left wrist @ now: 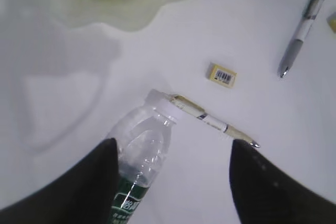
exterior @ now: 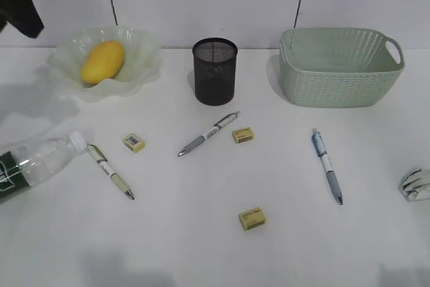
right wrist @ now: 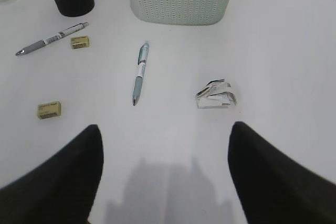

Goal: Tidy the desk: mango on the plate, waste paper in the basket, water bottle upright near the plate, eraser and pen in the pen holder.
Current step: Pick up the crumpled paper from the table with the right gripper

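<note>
Both grippers stand with jaws apart, holding nothing.
The left gripper (left wrist: pixel 170 182) is high above the desk, clear of the lying water bottle (left wrist: pixel 137 166) near the desk's (exterior: pixel 201 247) left edge; the right gripper (right wrist: pixel 165 177) hangs over bare desk.

Three pens (exterior: pixel 209 133), three erasers (exterior: pixel 252 218), one mango (exterior: pixel 103 61), plate (exterior: pixel 138 65), basket (exterior: pixel 339 72), pen holder (exterior: pixel 215 72), bottle (exterior: pixel 37 162), and seemingly one paper wad (exterior: pixel 416 184).

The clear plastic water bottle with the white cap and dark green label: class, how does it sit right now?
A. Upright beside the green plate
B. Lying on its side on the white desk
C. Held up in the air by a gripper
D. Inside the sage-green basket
B: the clear plastic water bottle lies on its side on the white desk, its cap touching or nearly touching a cream-barrelled pen, well short of the pale green wavy-rimmed plate.
</note>
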### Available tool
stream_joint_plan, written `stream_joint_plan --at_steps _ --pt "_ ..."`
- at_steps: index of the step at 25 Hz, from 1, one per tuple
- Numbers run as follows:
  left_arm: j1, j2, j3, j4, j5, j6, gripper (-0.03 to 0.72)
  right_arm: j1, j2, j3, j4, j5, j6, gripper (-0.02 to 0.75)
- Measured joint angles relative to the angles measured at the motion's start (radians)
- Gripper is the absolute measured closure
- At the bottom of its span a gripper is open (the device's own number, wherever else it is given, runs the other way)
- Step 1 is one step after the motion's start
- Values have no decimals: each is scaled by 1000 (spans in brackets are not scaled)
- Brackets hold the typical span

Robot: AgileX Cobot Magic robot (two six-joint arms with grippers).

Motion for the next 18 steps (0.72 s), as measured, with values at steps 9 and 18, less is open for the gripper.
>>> stream_joint_plan --at_steps 9,18 --pt "0 -256 215 6 0 -35 190 0 0 0 0 0 0 154" --pt "0 -643 652 12 -159 -60 190 0 0 0 0 0 0 154"
